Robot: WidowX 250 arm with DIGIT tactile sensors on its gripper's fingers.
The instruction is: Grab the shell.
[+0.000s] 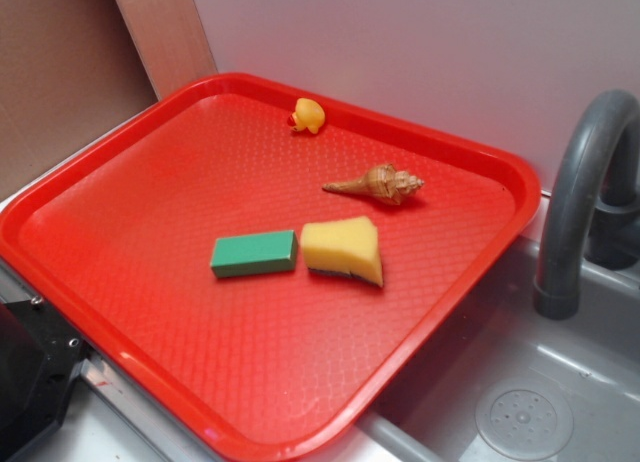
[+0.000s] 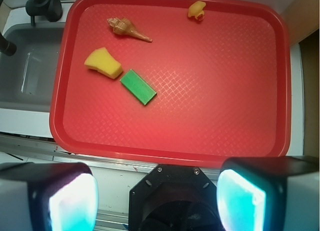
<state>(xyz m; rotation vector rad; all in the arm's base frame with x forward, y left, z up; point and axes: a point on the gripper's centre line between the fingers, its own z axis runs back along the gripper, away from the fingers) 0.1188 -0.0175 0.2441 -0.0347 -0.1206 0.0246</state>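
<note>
The shell (image 1: 380, 184) is tan-brown and spiral, and lies on its side on the red tray (image 1: 200, 182) towards the back right, its thin point facing left. In the wrist view the shell (image 2: 127, 29) lies at the tray's (image 2: 210, 91) far left, far from my gripper (image 2: 157, 201). The gripper is open and empty, with its two pale pads (image 2: 70, 201) wide apart. It hangs high above the tray's near edge and the black robot base (image 2: 175, 183). The gripper does not show in the exterior view.
A yellow wedge sponge (image 1: 343, 248) and a green block (image 1: 254, 253) lie side by side in front of the shell. A small yellow duck (image 1: 308, 115) sits at the tray's back rim. A grey faucet (image 1: 585, 182) and sink (image 1: 520, 382) are on the right.
</note>
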